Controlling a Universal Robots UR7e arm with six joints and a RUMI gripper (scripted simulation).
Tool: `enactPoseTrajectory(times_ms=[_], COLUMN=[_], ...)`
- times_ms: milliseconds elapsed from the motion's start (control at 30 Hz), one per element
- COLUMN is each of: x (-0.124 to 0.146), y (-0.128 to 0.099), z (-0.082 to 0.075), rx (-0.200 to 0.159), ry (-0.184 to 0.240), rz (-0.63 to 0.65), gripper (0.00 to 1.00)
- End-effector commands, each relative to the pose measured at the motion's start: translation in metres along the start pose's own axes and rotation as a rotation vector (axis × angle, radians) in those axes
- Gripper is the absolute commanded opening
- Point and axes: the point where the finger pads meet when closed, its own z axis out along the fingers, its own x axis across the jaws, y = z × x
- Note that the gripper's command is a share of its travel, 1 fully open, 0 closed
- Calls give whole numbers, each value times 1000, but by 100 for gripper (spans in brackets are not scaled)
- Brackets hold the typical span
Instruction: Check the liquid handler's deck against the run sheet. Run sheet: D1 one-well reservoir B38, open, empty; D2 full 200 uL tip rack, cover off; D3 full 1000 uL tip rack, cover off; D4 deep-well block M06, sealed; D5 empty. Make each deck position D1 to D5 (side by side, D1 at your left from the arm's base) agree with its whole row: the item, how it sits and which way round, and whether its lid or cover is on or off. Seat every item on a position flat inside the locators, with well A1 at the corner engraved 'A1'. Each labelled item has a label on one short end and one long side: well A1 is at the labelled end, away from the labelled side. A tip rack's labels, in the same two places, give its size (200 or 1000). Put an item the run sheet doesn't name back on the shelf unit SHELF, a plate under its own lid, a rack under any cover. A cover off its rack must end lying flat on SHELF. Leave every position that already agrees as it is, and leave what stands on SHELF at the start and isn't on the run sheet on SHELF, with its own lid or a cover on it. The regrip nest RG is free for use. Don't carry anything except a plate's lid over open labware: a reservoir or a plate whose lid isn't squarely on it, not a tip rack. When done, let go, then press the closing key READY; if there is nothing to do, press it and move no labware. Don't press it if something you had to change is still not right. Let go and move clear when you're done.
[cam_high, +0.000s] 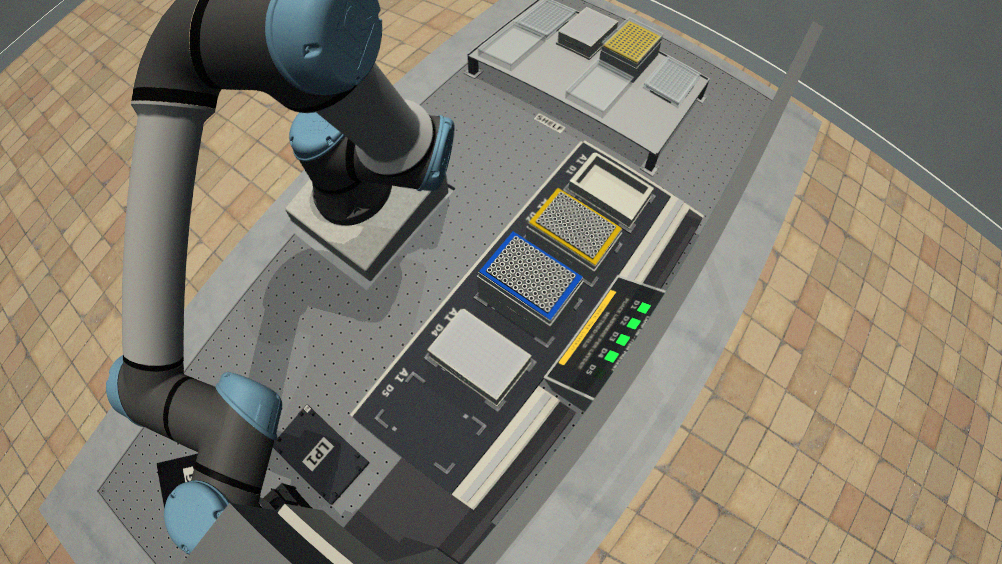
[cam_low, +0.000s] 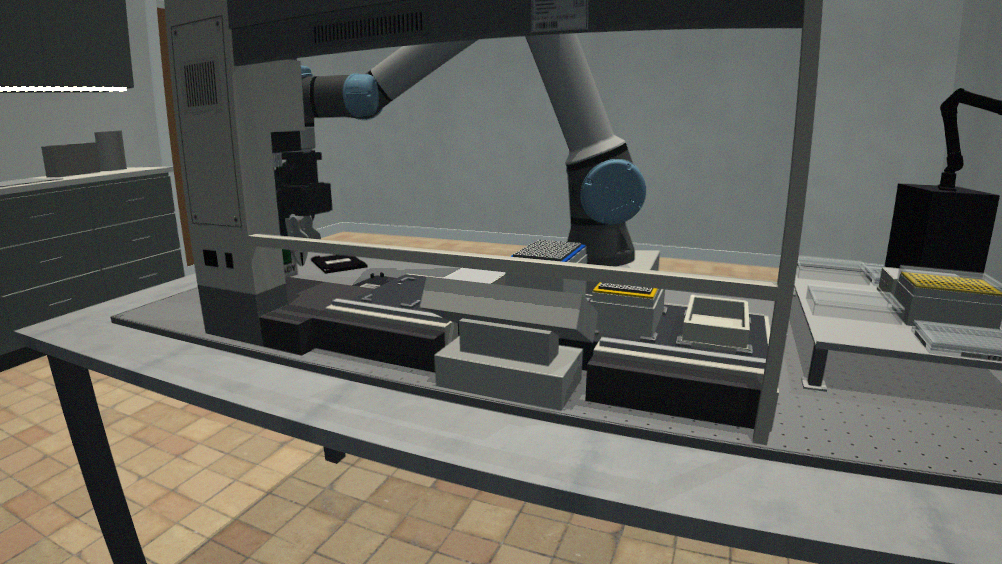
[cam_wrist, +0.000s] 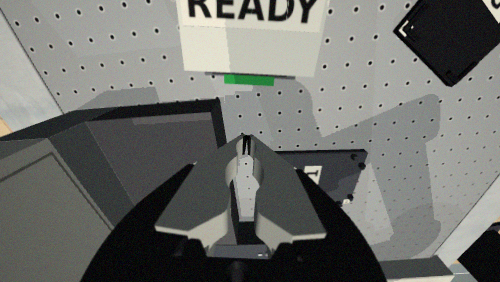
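My gripper (cam_wrist: 247, 136) is shut with nothing between the fingers. In the wrist view it hangs above the perforated table, just short of the white READY key (cam_wrist: 250, 37) with a green strip (cam_wrist: 248, 79) at its near edge. It also shows in the exterior view (cam_low: 300, 225), behind the handler's left column. On the deck, D1 holds an open one-well reservoir (cam_high: 610, 187). D2 holds a yellow-framed tip rack (cam_high: 574, 225) and D3 a blue-framed tip rack (cam_high: 530, 276), both uncovered. D4 holds a sealed white block (cam_high: 480, 353). D5 (cam_high: 431, 420) is bare.
SHELF (cam_high: 588, 63) at the far end carries a yellow tip rack (cam_high: 632, 43), a grey covered item (cam_high: 587, 29), clear covers and plates. A black LP1 plate (cam_high: 319, 455) lies beside my wrist. The handler's grey housing (cam_wrist: 75, 190) stands close at the gripper's left. Green status lights (cam_high: 624, 329) glow.
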Motion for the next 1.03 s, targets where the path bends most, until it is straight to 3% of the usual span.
enactPoseTrajectory(times_ms=[0, 433, 1000], x=[0, 0, 0], y=[-7, -29, -36], z=[-1, -1, -1], rx=[1, 1, 1], ry=[-1, -1, -1], rz=[0, 0, 0], gripper=[0, 0, 0])
